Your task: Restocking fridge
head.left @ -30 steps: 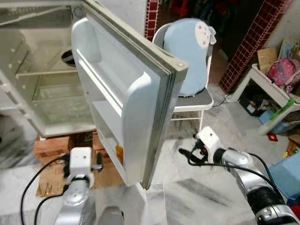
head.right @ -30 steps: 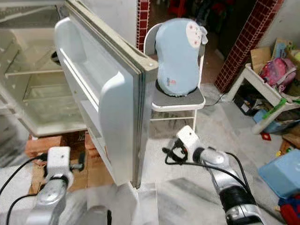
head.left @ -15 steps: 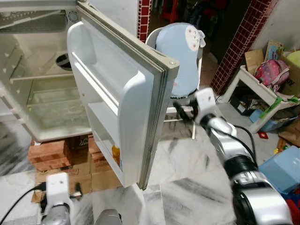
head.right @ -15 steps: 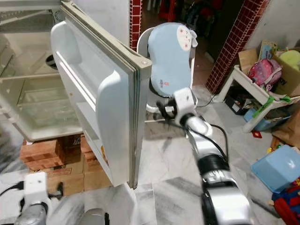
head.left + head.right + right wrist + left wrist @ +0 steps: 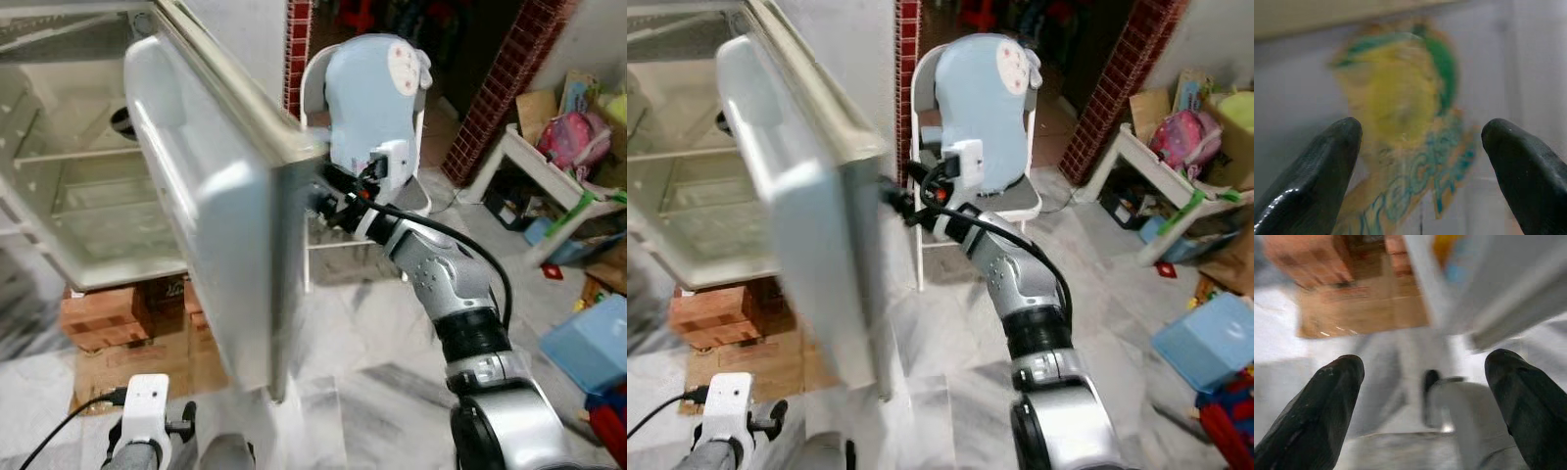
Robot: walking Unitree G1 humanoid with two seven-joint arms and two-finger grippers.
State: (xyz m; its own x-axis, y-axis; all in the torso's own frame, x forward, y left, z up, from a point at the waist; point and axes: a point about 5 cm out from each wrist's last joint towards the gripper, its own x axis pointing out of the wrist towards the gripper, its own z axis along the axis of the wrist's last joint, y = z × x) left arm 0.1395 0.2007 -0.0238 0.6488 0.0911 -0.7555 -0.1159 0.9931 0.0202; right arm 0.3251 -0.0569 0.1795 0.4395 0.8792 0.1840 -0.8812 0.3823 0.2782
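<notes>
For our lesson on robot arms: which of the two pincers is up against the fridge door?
The right pincer, raised to the fridge door at its outer face; the left pincer hangs low near the floor.

Lived-in home, open fridge (image 5: 88, 176) propped on bricks (image 5: 103, 318), white chair (image 5: 367, 211), marble floor (image 5: 372, 333), toy clutter (image 5: 578, 137)

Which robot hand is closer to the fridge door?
Right. The right gripper is up at the outer face of the fridge door, fingers open. The left gripper hangs low near the floor, below the door.
</notes>
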